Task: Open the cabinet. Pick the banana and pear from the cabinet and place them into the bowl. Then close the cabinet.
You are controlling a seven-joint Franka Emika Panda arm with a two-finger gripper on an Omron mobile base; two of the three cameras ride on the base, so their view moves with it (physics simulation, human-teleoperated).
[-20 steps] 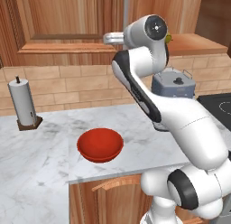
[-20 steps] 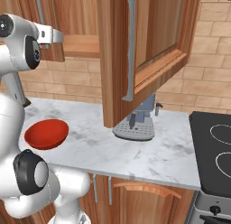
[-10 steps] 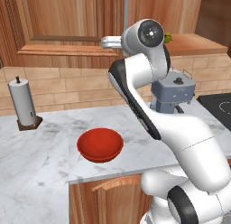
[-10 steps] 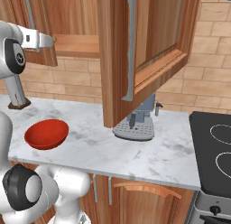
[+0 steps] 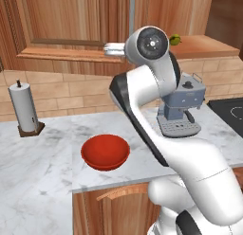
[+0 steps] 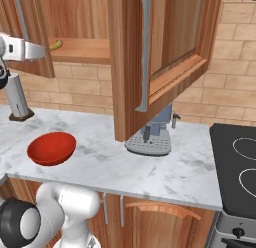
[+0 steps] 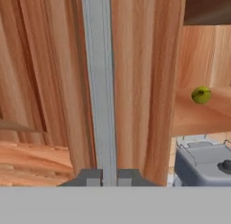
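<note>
The reddish-brown cabinet (image 6: 175,47) has its right door swung wide open. My gripper (image 7: 108,177) is shut on the slim grey handle (image 7: 97,83) of the left door, one fingertip on each side of it. It appears as the gripper (image 5: 109,49) high up at the door's edge, and as the gripper (image 6: 35,50) at the far left. The banana (image 6: 55,44) lies on the cabinet shelf. The pear (image 5: 175,39) sits further right on the same shelf, and is seen again as the pear (image 7: 201,95). The red bowl (image 5: 105,152) stands empty on the counter, apart from the gripper.
A paper-towel roll (image 5: 26,108) stands at the back left of the marble counter (image 5: 42,177). A grey coffee machine (image 5: 182,106) sits under the open right door. A stovetop (image 6: 237,162) lies at the right. The open door (image 6: 150,57) juts out over the counter.
My arm has swung to the left with the handle in the gripper, and the left door has come further open. The pear now shows past the arm.
</note>
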